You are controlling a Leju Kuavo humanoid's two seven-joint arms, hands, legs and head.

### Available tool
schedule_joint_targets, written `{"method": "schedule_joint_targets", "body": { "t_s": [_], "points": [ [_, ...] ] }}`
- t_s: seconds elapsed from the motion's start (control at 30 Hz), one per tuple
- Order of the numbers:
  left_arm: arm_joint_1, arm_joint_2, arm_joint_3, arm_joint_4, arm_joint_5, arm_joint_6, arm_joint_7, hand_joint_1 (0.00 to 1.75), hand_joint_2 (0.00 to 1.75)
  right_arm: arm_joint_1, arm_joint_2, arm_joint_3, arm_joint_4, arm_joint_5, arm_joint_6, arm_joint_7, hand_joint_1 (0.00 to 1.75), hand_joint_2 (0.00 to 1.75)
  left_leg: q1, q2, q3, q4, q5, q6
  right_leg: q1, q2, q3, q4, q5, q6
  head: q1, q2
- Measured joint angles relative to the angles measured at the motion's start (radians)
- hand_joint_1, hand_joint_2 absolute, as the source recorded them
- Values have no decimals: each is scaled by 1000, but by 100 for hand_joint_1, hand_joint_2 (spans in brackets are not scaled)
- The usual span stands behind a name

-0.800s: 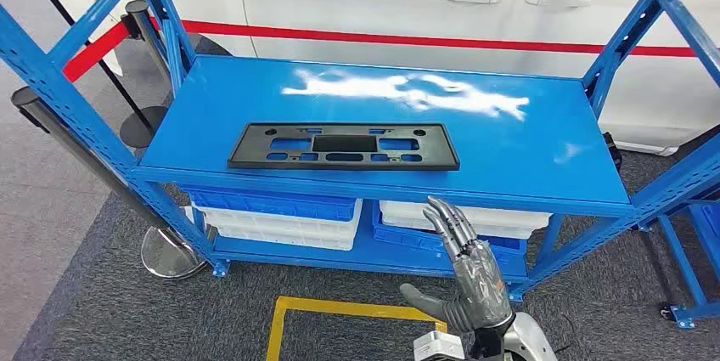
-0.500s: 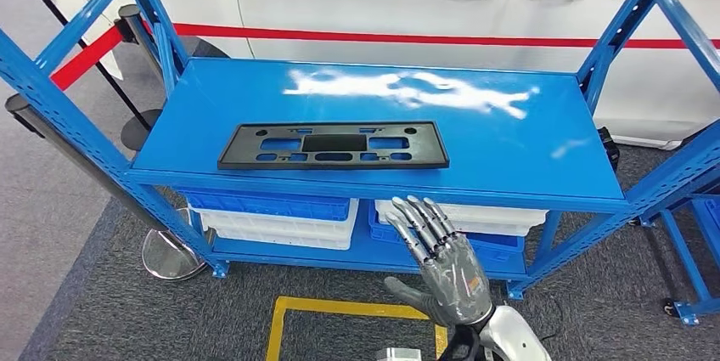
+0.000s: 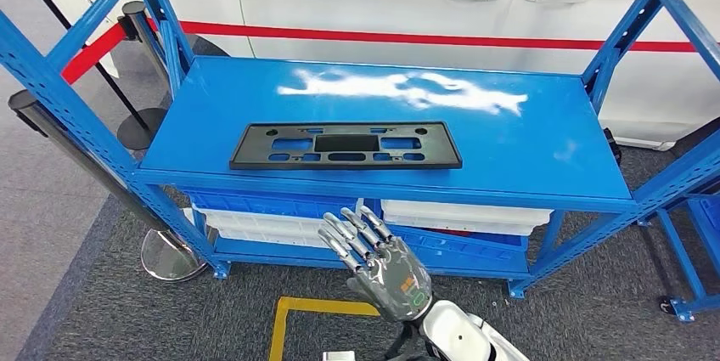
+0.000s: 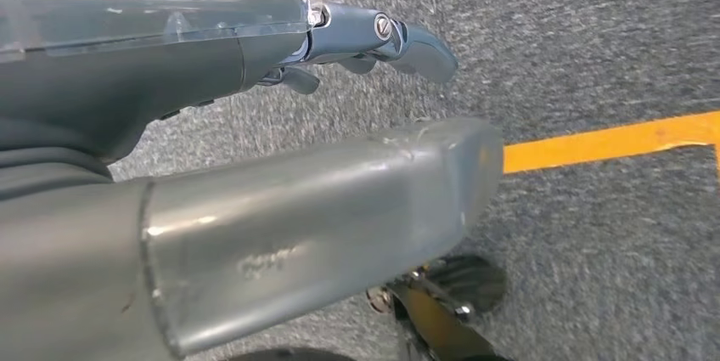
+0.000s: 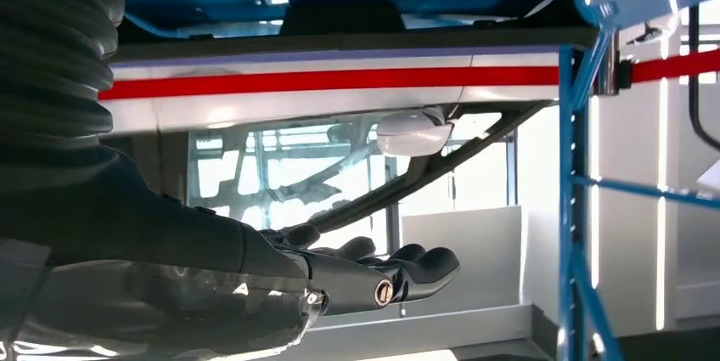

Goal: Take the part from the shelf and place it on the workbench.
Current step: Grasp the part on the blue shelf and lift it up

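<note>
Right now we see the black plastic part (image 3: 345, 145) lying flat on the top board of the blue shelf (image 3: 526, 157), near its front edge and left of the middle, with nothing touching it. Our right hand (image 3: 382, 267) hangs in front of the shelf below that front edge, its fingers (image 3: 348, 234) spread apart and holding nothing, well apart from the part. Our left hand (image 4: 255, 191) points down at the grey carpet (image 4: 594, 38) beside a yellow floor line (image 4: 611, 140), and whether its fingers are spread or curled we cannot tell.
</note>
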Motion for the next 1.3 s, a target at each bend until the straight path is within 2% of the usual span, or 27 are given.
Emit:
{"method": "schedule_joint_targets", "body": {
  "t_s": [0.07, 0.13, 0.17, 0.2, 0.23, 0.3, 0.33, 0.37, 0.43, 0.5, 0.53, 0.57, 0.63, 0.67, 0.7, 0.73, 0.8, 0.83, 0.87, 0.9, 1.0, 1.07, 1.13, 1.2, 1.23, 1.27, 1.3],
  "points": [
    [-2, 1, -5, 1, 9, -10, 0, 0, 0, -24, 16, 29, 48, 34, -7, 25, 0, 175, 0, 1, -1, -4, 1, 15, -1, 0, -41, 87, -49, 2, 4, 0],
    [-3, 3, -7, 3, 20, -24, -1, 0, 0, -40, 36, 50, 101, 66, -10, 42, 0, 175, -5, 1, -3, -4, -2, 24, 2, 0, -110, 220, -101, 0, 9, 0],
    [-3, 4, -7, 4, 26, -33, -2, 0, 0, -46, 48, 59, 129, 81, -11, 47, 0, 175, -8, 1, -2, -4, -3, 25, 4, 0, -134, 263, -107, -2, 10, 0],
    [-3, 4, -9, 5, 31, -41, -4, 0, 0, -53, 62, 66, 156, 95, -11, 50, 0, 175, -12, 0, 1, -4, -5, 27, 6, 0, -142, 270, -95, -6, 10, 0],
    [-3, 4, -10, 6, 37, -50, -6, 0, 0, -60, 78, 72, 184, 108, -11, 51, 0, 175, -15, 0, 4, -4, -6, 27, 9, 0, -129, 238, -66, -13, 11, 0],
    [-3, 4, -14, 7, 48, -67, -10, 0, 0, -78, 112, 81, 235, 131, -10, 52, 0, 175, -22, -1, 14, -4, -12, 25, 19, -1, -69, 110, 1, -34, 11, 0],
    [-4, 5, -17, 7, 54, -75, -12, 0, 0, -88, 130, 83, 260, 141, -10, 52, 0, 175, -24, -1, 17, -3, -15, 22, 24, -2, -42, 52, 18, -43, 11, 0],
    [-5, 5, -20, 7, 59, -83, -14, 0, 0, -97, 146, 85, 283, 150, -10, 52, 0, 175, -25, 0, 18, -4, -18, 18, 28, -3, -26, 16, 23, -49, 10, 0],
    [-6, 6, -25, 8, 71, -99, -16, 0, 0, -110, 174, 86, 325, 162, -10, 50, 0, 175, -23, 1, 20, -7, -22, 6, 32, -2, -17, -5, 14, -53, 9, 0],
    [-7, 9, -28, 10, 79, -111, -16, 0, 0, -116, 194, 86, 351, 167, -10, 46, 0, 175, -21, 2, 26, -4, -31, -6, 25, 0, -1, -19, 13, -58, 9, 0],
    [-8, 11, -29, 10, 82, -114, -16, 0, 0, -120, 203, 86, 361, 168, -10, 44, 0, 175, -21, 3, 18, 21, -43, -11, 21, -1, 10, -28, 12, -61, 6, 0],
    [-9, 12, -30, 10, 83, -116, -15, 0, 0, -123, 210, 86, 368, 168, -10, 42, 0, 175, -19, 3, -3, 67, -61, -16, 17, -2, 22, -34, 10, -63, 3, 0],
    [-9, 14, -31, 11, 83, -119, -12, 0, 0, -127, 219, 86, 381, 168, -10, 38, 0, 175, -13, 3, -80, 201, -104, -26, 17, -2, 37, -36, -1, -67, -3, 0],
    [-7, 14, -32, 11, 84, -119, -11, 0, 0, -126, 221, 86, 386, 168, -10, 36, 0, 175, -9, 3, -119, 254, -110, -31, 16, -1, 45, -36, -9, -66, -4, 0],
    [-5, 15, -32, 13, 84, -120, -9, 0, 0, -125, 222, 86, 391, 167, -10, 34, 0, 175, -6, 3, -145, 276, -97, -35, 15, 0, 55, -35, -18, -64, -5, 0],
    [-3, 16, -33, 14, 85, -120, -8, 0, 0, -125, 223, 86, 396, 167, -10, 33, 0, 175, -3, 3, -152, 260, -64, -39, 14, 2, 67, -35, -28, -62, -5, 0],
    [0, 20, -35, 16, 85, -120, -6, 0, 0, -125, 227, 86, 402, 166, -10, 31, 0, 175, 3, 5, -116, 137, 33, -44, 11, 4, 97, -35, -52, -53, -6, 0],
    [1, 22, -36, 16, 85, -120, -6, 0, 0, -127, 230, 86, 403, 166, -10, 31, 0, 175, 3, 5, -93, 78, 62, -44, 12, 5, 106, -35, -63, -46, -7, 0],
    [-1, 23, -38, 16, 85, -121, -5, 0, 0, -129, 233, 86, 405, 165, -10, 30, 0, 175, 1, 6, -76, 35, 72, -38, 12, 6, 112, -35, -72, -39, -8, 0],
    [-2, 23, -39, 16, 85, -122, -5, 0, 0, -130, 236, 86, 405, 165, -10, 30, 0, 175, -1, 5, -67, 19, 63, -30, 14, 6, 116, -36, -77, -32, -8, 0],
    [-3, 23, -43, 17, 85, -125, -5, 0, 0, -134, 242, 85, 405, 163, -10, 28, 0, 175, -2, 2, -51, 4, 38, 1, 15, 6, 117, -16, -72, -15, -6, 0],
    [-2, 23, -47, 17, 85, -127, -5, 0, 0, -136, 244, 83, 404, 161, -10, 27, 0, 175, -1, 1, -30, -2, 25, 15, 14, 5, 71, 69, -77, -8, -3, 0],
    [-2, 24, -51, 18, 85, -128, -5, 0, 0, -137, 244, 80, 404, 159, -9, 27, 0, 175, -3, 1, -10, -5, 9, 24, 14, 4, -23, 198, -117, -5, 1, 0],
    [-1, 24, -53, 19, 85, -129, -4, 0, 0, -134, 244, 76, 404, 156, -8, 27, 0, 175, -8, -1, 12, -5, -10, 27, 16, 4, -105, 269, -153, -9, 3, 0],
    [0, 24, -54, 19, 85, -129, -4, 0, 0, -133, 244, 74, 404, 153, -8, 27, 0, 175, -11, -2, 26, -5, -21, 28, 18, 4, -123, 260, -146, -14, 4, 0],
    [1, 24, -55, 19, 85, -129, -3, 0, 0, -132, 244, 71, 404, 150, -8, 26, 0, 175, -15, -3, 42, -5, -31, 28, 22, 4, -127, 222, -116, -23, 6, 0],
    [1, 24, -56, 19, 85, -129, -3, 0, 0, -132, 244, 67, 404, 146, -8, 25, 0, 175, -17, -3, 56, -6, -43, 27, 29, 4, -120, 162, -61, -36, 7, 0]
  ]
}}
